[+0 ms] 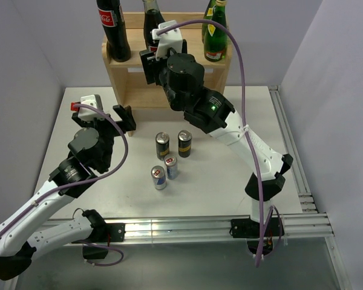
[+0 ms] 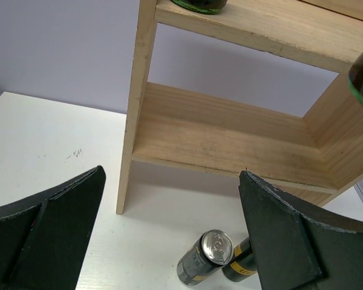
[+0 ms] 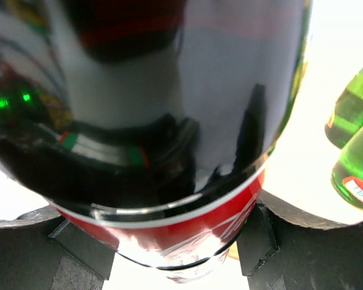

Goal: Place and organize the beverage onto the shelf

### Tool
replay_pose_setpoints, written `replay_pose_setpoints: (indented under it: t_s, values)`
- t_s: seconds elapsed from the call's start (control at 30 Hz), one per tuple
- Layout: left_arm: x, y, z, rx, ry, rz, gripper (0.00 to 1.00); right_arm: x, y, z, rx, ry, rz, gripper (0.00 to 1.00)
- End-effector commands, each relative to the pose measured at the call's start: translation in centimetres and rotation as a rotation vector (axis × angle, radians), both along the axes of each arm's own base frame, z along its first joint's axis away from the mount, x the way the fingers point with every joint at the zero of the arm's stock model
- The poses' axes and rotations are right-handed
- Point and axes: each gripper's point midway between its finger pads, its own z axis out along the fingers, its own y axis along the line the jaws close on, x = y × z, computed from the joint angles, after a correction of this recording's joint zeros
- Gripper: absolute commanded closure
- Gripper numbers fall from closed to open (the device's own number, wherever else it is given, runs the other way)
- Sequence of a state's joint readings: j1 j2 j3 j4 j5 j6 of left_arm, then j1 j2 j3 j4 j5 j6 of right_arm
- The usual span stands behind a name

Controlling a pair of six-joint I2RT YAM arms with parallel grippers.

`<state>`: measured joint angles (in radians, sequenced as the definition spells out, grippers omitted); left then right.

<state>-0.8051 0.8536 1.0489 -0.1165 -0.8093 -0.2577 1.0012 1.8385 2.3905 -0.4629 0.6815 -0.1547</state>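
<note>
Right tool (image 1: pixel 150 63) grips cola bottle (image 1: pixel 152 27), seemingly on shelf (image 1: pixel 124 81)

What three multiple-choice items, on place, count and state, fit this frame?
1. On the light wooden two-tier shelf, the green glass bottles stand: A lowest tier; B top, right end; C top, left end.
2. Small metal drink cans on the white table: A four; B two; C six.
3. The right gripper is: A open, empty; B shut on a can; C shut on the dark red-labelled cola bottle.
Key: 1 B, they stand at the top's right end; 2 A, four stand grouped between the arms; 3 C, its fingers flank the bottle in the wrist view.
</note>
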Motion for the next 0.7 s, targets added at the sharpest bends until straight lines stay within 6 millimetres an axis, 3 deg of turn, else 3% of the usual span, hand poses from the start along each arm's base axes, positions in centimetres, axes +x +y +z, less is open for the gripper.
replay_pose_setpoints:
  t_s: [0.0,0.2,0.53,0.67]
  values:
    - [0.1,-0.5,0.7,-0.046,-0.027,-0.015,0.01,-3.8,-5.1,13.2,0.365,-0.277,0.023,1.00]
    - [0.1,-0.5,0.3,-0.041,-0.017,-0.016,0.01,-3.1,-5.3,14.2,0.392,-0.321,0.008,1.00]
    - [0.6,-1.4,-0.7,-0.032,-0.001,-0.032,0.01,-0.8,-7.9,16.5,0.477,-0.407,-0.017,1.00]
    - [0.9,-1.8,-1.3,-0.027,0.007,-0.038,0.01,0.3,-8.1,16.5,0.500,-0.414,-0.009,1.00]
